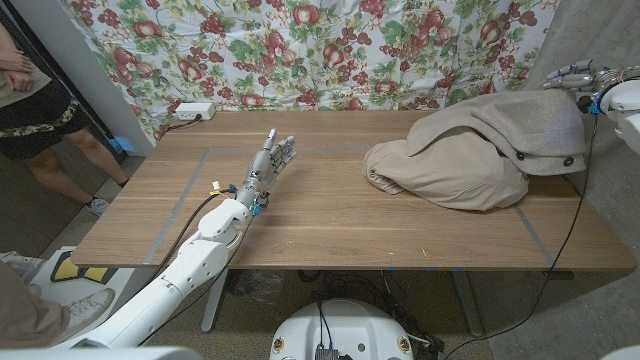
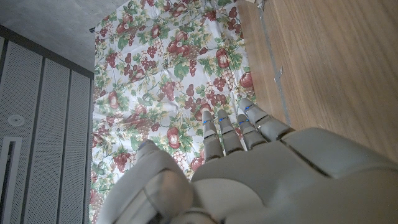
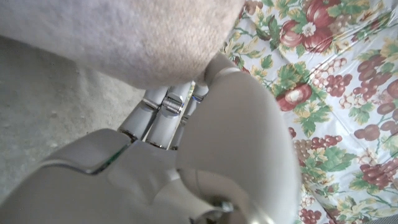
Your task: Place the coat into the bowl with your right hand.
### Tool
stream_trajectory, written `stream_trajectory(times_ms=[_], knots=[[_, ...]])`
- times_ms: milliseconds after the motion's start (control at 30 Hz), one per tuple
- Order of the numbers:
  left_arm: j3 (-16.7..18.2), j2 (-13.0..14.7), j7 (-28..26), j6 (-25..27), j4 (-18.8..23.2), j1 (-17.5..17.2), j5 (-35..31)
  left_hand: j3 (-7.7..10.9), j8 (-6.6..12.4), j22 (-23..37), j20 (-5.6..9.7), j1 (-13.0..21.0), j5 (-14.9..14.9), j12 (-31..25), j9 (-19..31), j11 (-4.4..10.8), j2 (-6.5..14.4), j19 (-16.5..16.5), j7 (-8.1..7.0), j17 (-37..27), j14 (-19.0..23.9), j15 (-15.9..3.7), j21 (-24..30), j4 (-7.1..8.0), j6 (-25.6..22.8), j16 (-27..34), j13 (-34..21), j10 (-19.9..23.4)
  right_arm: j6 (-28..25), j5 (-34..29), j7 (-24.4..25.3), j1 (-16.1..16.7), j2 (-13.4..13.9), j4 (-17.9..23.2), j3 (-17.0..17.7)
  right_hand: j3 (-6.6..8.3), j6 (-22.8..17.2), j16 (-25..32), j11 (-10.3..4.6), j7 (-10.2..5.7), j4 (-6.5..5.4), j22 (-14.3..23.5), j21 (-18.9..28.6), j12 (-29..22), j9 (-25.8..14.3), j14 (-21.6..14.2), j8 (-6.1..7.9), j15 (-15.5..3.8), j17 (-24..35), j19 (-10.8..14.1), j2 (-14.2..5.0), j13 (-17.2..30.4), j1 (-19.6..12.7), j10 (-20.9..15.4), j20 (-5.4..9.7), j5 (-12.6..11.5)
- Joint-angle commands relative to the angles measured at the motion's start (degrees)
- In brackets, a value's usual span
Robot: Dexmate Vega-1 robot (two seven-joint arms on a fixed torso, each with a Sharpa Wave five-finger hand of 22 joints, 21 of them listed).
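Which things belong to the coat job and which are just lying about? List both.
Job: coat; right hand, at the coat's far edge.
Lying about: left hand, holding nothing; power strip; floral cloth; person.

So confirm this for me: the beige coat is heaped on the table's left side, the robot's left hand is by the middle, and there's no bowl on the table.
Not quite. The head view shows the coat heaped on the table's right side, not the left. The rest holds: the left hand is near the middle, and no bowl is on the table.
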State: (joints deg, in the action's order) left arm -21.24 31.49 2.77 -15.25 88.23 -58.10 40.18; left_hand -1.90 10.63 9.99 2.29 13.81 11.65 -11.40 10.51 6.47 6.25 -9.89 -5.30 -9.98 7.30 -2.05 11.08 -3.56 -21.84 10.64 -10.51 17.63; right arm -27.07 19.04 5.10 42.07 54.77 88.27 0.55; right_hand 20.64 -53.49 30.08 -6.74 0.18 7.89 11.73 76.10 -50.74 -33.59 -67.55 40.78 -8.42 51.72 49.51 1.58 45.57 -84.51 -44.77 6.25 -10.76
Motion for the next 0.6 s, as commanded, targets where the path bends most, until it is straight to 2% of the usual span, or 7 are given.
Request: stream_trajectory(times_ms=[33,367,433,533,600], knots=[[0.1,-0.1,0.3,-0.3,-0.5,-0.1,0.4,0.06,0.42,0.2,4.37,-0.5,0.3,-0.3,0.1,0.12,-0.1,-0.2,0.25,-0.3,0.2,-5.96,0.3,0.12,-0.9,0.0,-0.2,0.5,-0.3,-0.4,-0.6,0.6,-1.4,-0.6,-3.8,1.35,0.0,-0.2,-0.39,-0.26,1.01,0.0,0.6,0.1,-0.1,-1.8,0.08,-3.16,-0.3,-0.3,-0.05,0.2,0.5,0.2,6.86,0.0],[0.0,-0.4,1.0,-0.8,-1.3,0.1,0.4,0.07,0.49,0.2,4.41,-0.5,0.3,-0.3,0.1,0.1,-0.2,-0.1,0.27,-0.3,0.2,-5.99,0.3,0.14,-1.1,0.0,-0.2,0.5,-1.8,0.9,-0.9,3.1,-1.5,1.4,-3.7,1.09,0.3,-1.0,0.04,-0.29,0.89,0.0,0.7,0.4,0.0,-1.5,0.01,-3.16,-1.9,-0.9,-0.34,0.2,0.6,0.6,6.87,0.0],[-0.2,-0.5,1.4,-0.8,-1.5,0.3,0.4,0.1,0.68,0.2,4.42,-0.6,0.3,-0.3,0.1,0.25,-0.2,-0.1,-0.2,-0.2,0.2,-6.0,0.3,0.13,-1.5,0.0,-0.2,0.5,-2.0,1.2,-1.0,3.5,-1.4,1.9,-3.7,0.95,0.5,-1.5,-0.23,-0.38,0.78,-0.1,0.7,0.4,0.4,-1.4,-0.24,-3.23,-2.8,-1.1,-0.66,0.3,0.7,0.8,6.86,-0.1],[-0.2,-0.6,1.8,-1.0,-1.9,0.5,0.5,0.12,0.75,0.2,4.44,-0.6,0.3,-0.3,0.1,0.36,-0.2,-0.1,-0.33,-0.2,0.2,-6.04,0.3,0.12,-1.7,0.0,-0.2,0.5,-2.6,1.5,-2.0,3.9,-0.9,2.6,-3.9,0.34,2.0,-2.7,0.07,-0.47,0.36,0.0,1.1,1.1,2.1,-0.7,-1.74,-3.46,-4.8,-1.7,-1.34,-0.2,1.2,1.5,6.78,-0.3],[-0.3,-0.6,2.0,-1.1,-2.0,0.6,0.5,0.13,0.77,0.2,4.44,-0.6,0.3,-0.3,0.1,0.34,-0.1,-0.1,-0.2,-0.2,0.2,-6.01,0.3,0.12,-1.8,0.0,-0.2,0.5,-2.8,1.6,-2.3,4.2,-0.5,3.0,-3.9,-0.36,3.7,-3.4,-0.3,-0.5,0.11,0.0,1.1,1.4,3.1,-0.3,-3.13,-3.86,-6.1,-3.0,-1.8,-0.2,1.6,2.7,6.71,-0.6]])
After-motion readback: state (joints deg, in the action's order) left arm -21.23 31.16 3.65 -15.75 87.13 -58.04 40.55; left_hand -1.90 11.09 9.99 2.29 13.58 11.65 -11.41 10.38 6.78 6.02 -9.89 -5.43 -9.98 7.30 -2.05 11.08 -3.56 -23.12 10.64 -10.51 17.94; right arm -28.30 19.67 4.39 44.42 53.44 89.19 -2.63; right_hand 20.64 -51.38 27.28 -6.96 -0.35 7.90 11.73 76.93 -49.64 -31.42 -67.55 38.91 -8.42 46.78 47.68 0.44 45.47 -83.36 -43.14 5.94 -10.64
